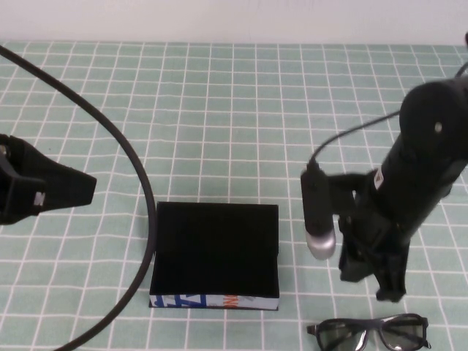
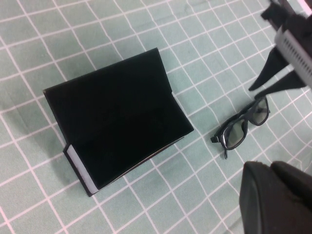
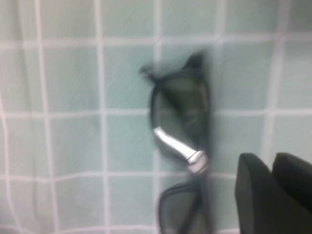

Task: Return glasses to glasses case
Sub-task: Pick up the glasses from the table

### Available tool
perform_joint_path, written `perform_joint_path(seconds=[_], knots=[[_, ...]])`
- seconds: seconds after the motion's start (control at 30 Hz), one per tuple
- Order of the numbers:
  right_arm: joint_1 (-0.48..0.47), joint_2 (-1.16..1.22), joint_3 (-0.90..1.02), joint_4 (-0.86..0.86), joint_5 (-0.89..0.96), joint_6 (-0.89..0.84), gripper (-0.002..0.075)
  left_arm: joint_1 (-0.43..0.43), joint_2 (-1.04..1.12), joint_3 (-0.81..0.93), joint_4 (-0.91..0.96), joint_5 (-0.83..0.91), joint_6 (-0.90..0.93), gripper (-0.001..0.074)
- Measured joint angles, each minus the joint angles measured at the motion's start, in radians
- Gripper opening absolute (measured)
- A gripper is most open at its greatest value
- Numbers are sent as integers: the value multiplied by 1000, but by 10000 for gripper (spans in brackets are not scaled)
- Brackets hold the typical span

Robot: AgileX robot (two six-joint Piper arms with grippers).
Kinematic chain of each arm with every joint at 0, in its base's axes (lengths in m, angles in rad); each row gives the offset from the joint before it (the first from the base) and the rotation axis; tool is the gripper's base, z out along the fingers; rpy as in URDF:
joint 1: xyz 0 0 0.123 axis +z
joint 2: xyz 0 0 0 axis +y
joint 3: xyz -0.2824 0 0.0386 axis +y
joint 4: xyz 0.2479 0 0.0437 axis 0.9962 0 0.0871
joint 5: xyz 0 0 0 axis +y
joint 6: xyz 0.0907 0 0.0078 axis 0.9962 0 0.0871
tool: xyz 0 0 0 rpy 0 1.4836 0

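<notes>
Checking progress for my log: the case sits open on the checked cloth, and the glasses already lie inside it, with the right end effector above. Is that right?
Not quite. The glasses lie on the cloth beside the open glasses case, not inside it, as the high view shows. The right end effector hangs above them; the left end effector waits at the left.

A green tablecloth (image 1: 219, 110) with white grid lines meets a pale wall (image 1: 234, 18).

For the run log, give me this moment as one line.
glasses on table, right of open glasses case | right gripper above glasses, nothing held | left gripper parked left
</notes>
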Motion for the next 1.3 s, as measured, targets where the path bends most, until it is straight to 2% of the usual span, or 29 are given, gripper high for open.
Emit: perform_joint_path(seconds=[0.17,0.23,0.4,0.47,0.77,1.1,1.3], knots=[[0,0,-29,8,11,49,80,0,0,0,0,0,0,-6],[0,0,-23,12,11,65,125,0,0,0,0,0,0,-6],[0,0,70,20,-22,73,309,0,0,0,0,0,0,-6],[0,0,128,10,-53,73,341,0,0,0,0,0,0,-6],[1,0,316,-81,-247,73,351,0,0,0,2,0,0,-6],[1,2,326,-85,-332,73,304,0,0,0,7,0,0,-6],[1,26,326,-85,-322,73,288,0,0,0,7,0,0,-6]])
